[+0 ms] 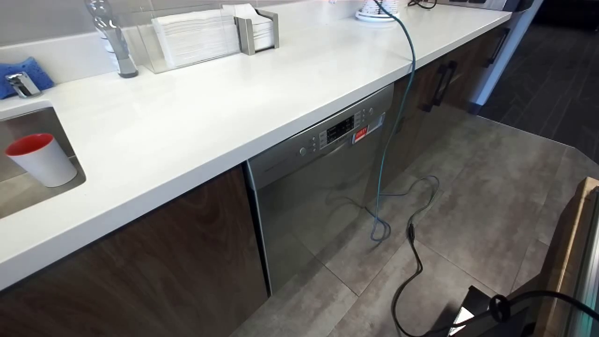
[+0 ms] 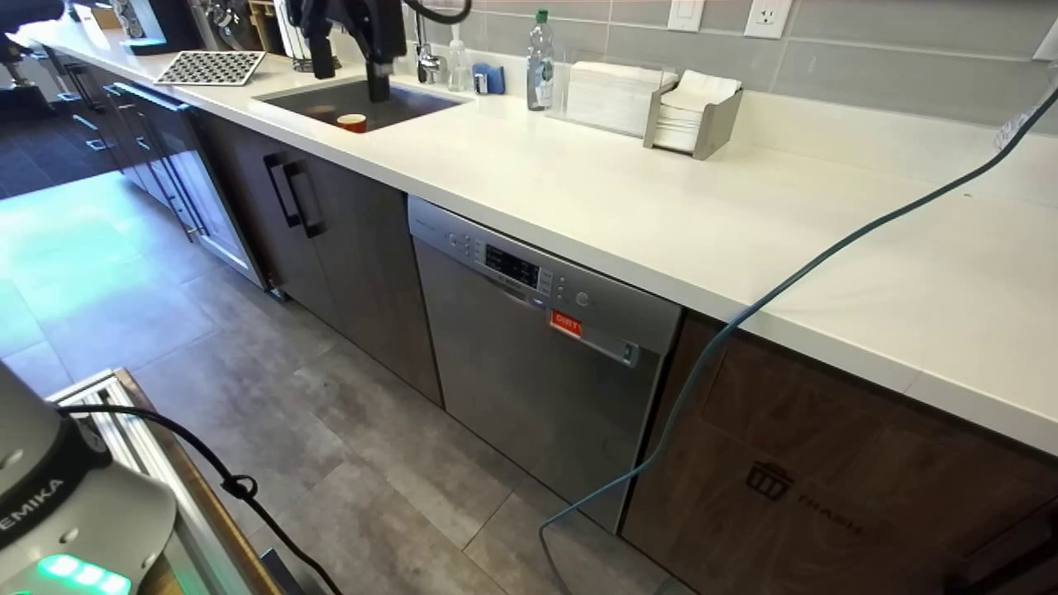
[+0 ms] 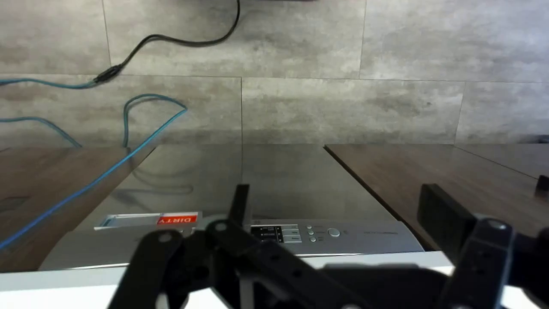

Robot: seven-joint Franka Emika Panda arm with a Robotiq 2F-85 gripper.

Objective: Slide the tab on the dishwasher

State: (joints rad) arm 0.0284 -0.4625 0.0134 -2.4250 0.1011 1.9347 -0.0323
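Note:
The dishwasher (image 1: 318, 196) has a steel-grey front under the white counter and also shows in both other views (image 2: 529, 397) (image 3: 279, 180). Below its control strip sits a long sign with a red DIRTY part (image 1: 360, 134) (image 2: 566, 323) at one end and a silver sliding tab (image 2: 610, 343) covering the rest. In the wrist view the sign is upside down, its red part (image 3: 177, 219) left of the fingers. My gripper (image 3: 336, 206) is open and empty; its left finger hides part of the display. In an exterior view it hangs at the top (image 2: 350, 78), apart from the dishwasher.
A blue cable (image 1: 398, 117) (image 2: 785, 285) (image 3: 98, 180) hangs over the counter edge across the cabinet beside the dishwasher. The sink (image 2: 421, 111) holds a white and red cup (image 1: 44, 159). Napkin holders (image 1: 245, 35) and a soap bottle (image 1: 112, 40) stand on the counter (image 1: 187, 126).

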